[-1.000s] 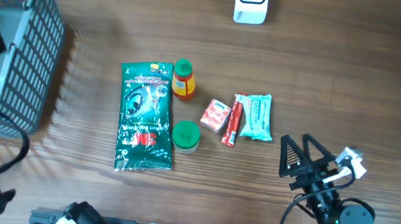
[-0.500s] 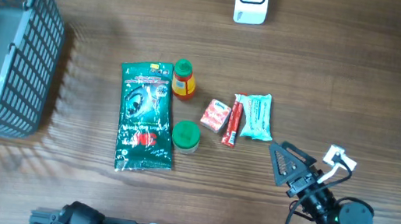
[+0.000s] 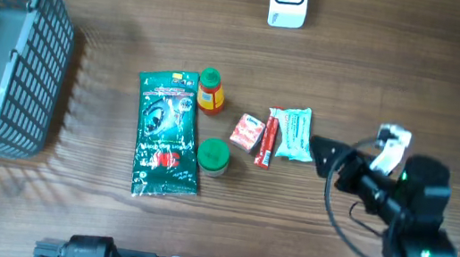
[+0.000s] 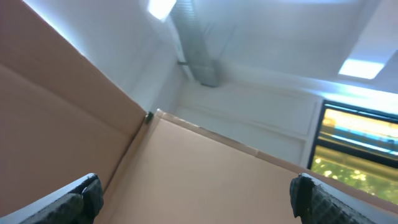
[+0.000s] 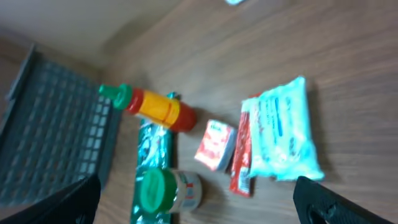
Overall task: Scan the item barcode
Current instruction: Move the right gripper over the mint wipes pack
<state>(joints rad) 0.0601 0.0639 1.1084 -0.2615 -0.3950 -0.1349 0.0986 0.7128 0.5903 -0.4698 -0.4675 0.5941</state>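
Note:
Several items lie mid-table: a green pouch [image 3: 166, 133], a yellow bottle [image 3: 210, 91], a green-lidded jar [image 3: 213, 156], a small red-and-white box [image 3: 247, 134], a red stick packet [image 3: 269, 138] and a light blue packet [image 3: 296, 133]. A white scanner [image 3: 287, 0] stands at the far edge. My right gripper [image 3: 325, 160] is open just right of the blue packet [image 5: 283, 138], nothing between its fingers. Its wrist view shows the jar [image 5: 171, 190], box [image 5: 214, 144] and bottle [image 5: 152, 107]. My left gripper [image 4: 199, 199] is open, pointing up at walls and ceiling, outside the overhead view. No barcode is legible.
A grey mesh basket [image 3: 7, 43] stands at the left edge of the table and also shows in the right wrist view as a basket [image 5: 50, 130]. Bare wood lies between the items and the scanner. The arm bases line the near edge.
My right gripper has turned but stayed just right of the blue packet, still open. The left arm, at the left edge a second ago, has left the overhead view.

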